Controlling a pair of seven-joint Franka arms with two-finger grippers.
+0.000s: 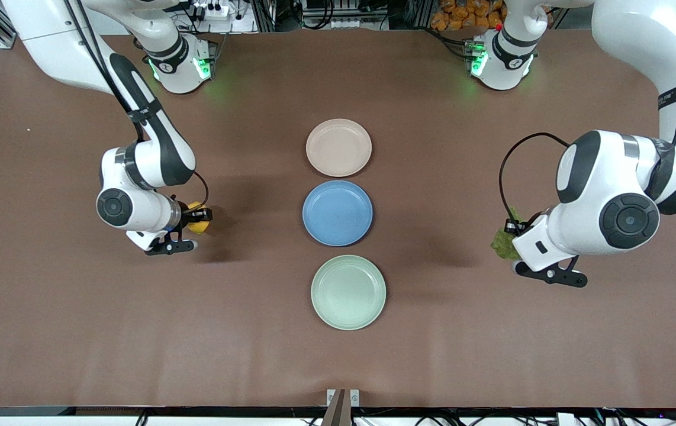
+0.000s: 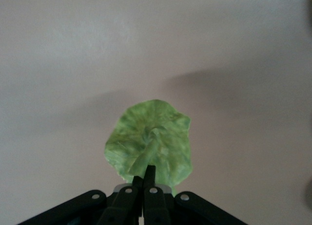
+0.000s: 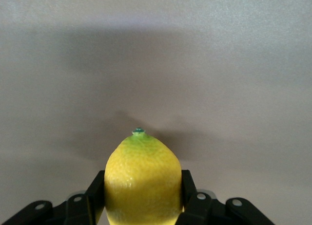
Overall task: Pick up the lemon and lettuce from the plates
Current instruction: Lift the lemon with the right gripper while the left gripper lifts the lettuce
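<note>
My right gripper (image 1: pixel 199 218) is shut on the yellow lemon (image 1: pixel 196 225) and holds it over bare table toward the right arm's end; the right wrist view shows the lemon (image 3: pixel 142 181) clamped between both fingers. My left gripper (image 1: pixel 507 235) is shut on the green lettuce (image 1: pixel 504 241) over bare table toward the left arm's end; the left wrist view shows the leaf (image 2: pixel 150 141) hanging from the closed fingertips. The beige-pink plate (image 1: pixel 338 147) and the mint green plate (image 1: pixel 348 291) lie bare at the table's middle.
A blue plate (image 1: pixel 337 213) lies between the two other plates, bare as well. The brown tabletop stretches wide around the plates. Both arms' bases stand along the edge farthest from the front camera.
</note>
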